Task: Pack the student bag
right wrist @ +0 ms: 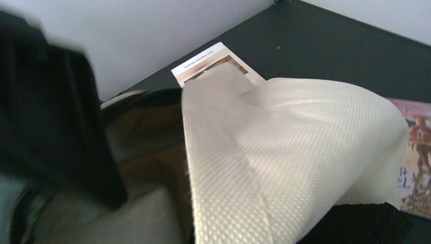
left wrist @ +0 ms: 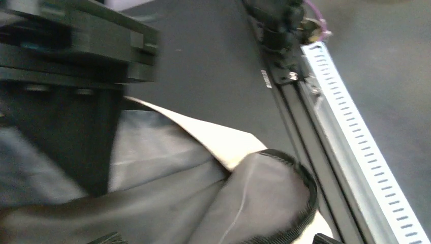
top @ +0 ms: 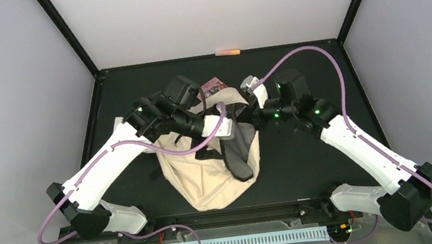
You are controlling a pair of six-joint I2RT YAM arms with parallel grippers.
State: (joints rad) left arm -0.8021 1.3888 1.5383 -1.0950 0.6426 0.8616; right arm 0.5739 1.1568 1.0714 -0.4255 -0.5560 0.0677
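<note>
The student bag [top: 209, 183], cream fabric with black straps, lies mid-table with its mouth pulled wide and grey lining [top: 239, 150] showing. My left gripper [top: 222, 129] reaches over the opening from the left. In the left wrist view the lining [left wrist: 167, 178] and the dark zipper rim [left wrist: 306, 188] fill the lower half, nothing sits between the jaws, and they look open. My right gripper [top: 255, 115] is at the bag's upper right edge. The right wrist view shows cream cloth [right wrist: 284, 152] rising straight out of the jaws and hiding them, so they are shut on the bag's fabric.
A book with a reddish cover [top: 214, 86] lies just behind the bag. The right wrist view shows a white-edged booklet [right wrist: 211, 61] and a pink printed cover [right wrist: 417, 152]. A small orange item [top: 227, 51] rests at the back wall. A slotted rail [left wrist: 356, 132] runs along the near edge.
</note>
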